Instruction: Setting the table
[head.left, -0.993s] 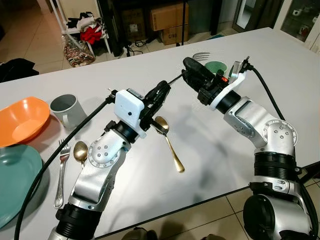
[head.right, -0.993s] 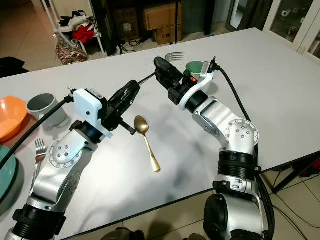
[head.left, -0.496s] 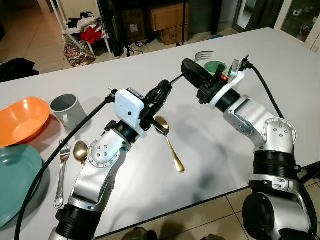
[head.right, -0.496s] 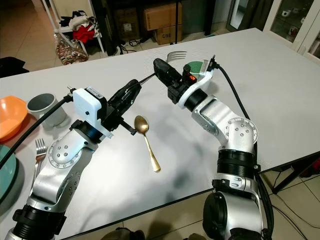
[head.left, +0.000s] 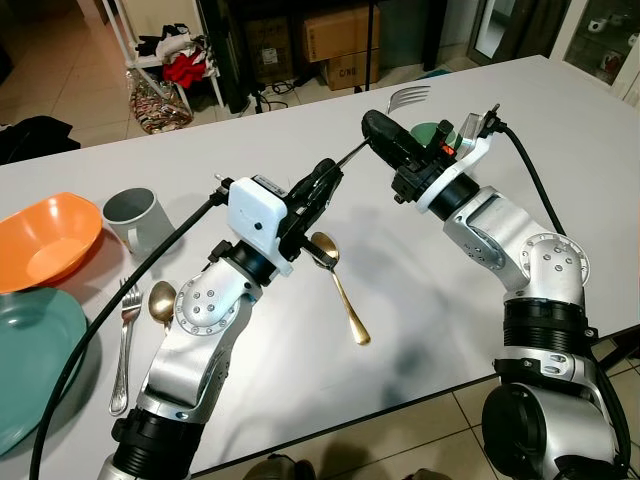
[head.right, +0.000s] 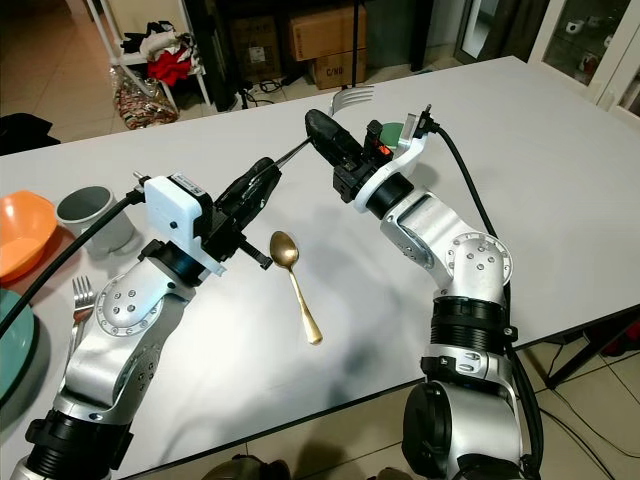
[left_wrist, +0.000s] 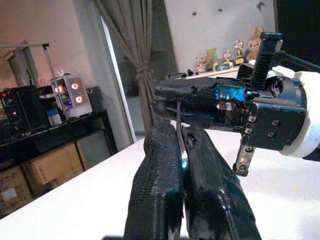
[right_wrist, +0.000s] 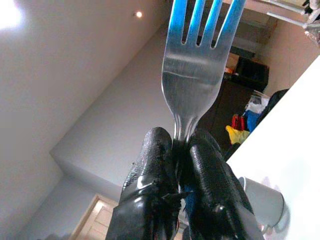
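A silver fork is held in the air above the white table, tines pointing up and away. My right gripper is shut on its neck just below the tines. The thin handle runs down to my left gripper, which is shut on the handle's end. A gold spoon lies on the table under my left gripper. At the left are a teal plate, another fork and a second gold spoon.
An orange bowl and a grey mug stand at the left. A green cup sits behind my right wrist. Beyond the table's far edge are boxes and a rack holding clothes.
My right gripper has lifted and tipped the fork, so the tines stand higher and farther back. My left gripper has stayed on the handle's end.
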